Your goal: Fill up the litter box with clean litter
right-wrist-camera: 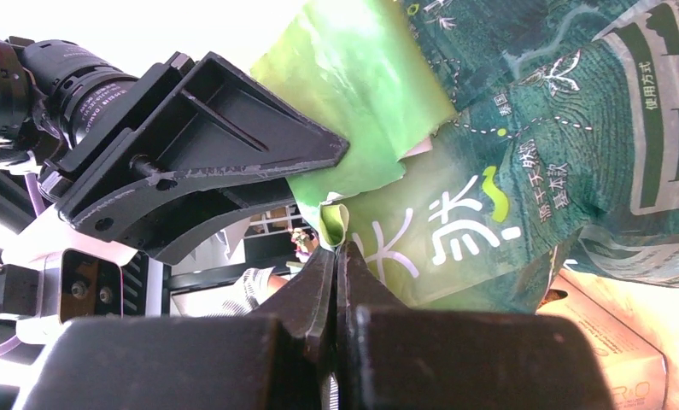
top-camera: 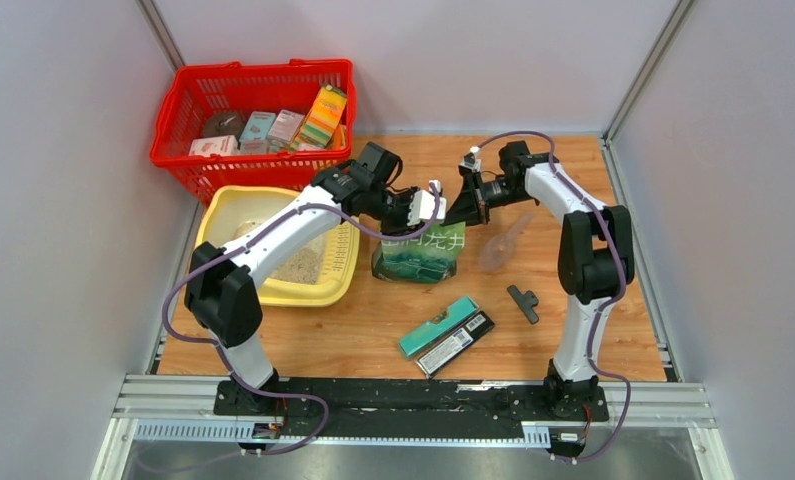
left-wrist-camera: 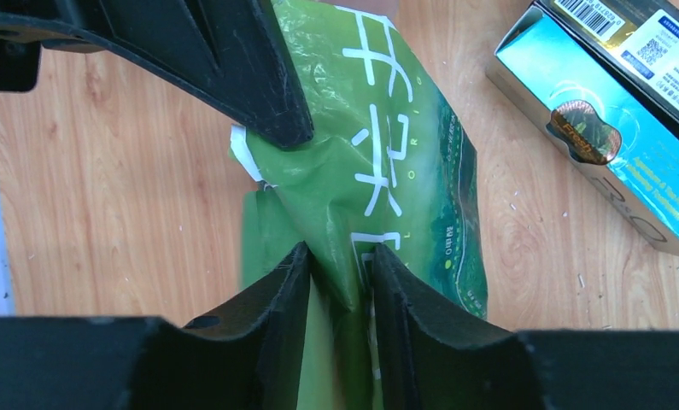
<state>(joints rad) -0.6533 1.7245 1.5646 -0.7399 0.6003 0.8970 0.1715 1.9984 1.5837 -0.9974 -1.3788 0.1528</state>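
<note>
Pale-yellow plastic, the litter box stands at the left edge of the wooden worktop, just in front of the red mesh basket at the far left corner. Inside it, the clean litter makes a beige layer over most of the floor of the tray, and little of the cream bottom is bare. I judge the filling as well along; the rest of the litter is probably inside the green litter bag.

This bag stands upright near the middle of the worktop, just to the right of the box, and both arms meet at its top. The right gripper has its fingers pressed together, with the curled upper edge of the bag pinched at the tips. The left gripper has its fingers partly apart, and a fold of the bag film sits in the gap between them. Whether they already press this fold I cannot tell. The translucent scoop lies untouched to the right of the bag
</note>
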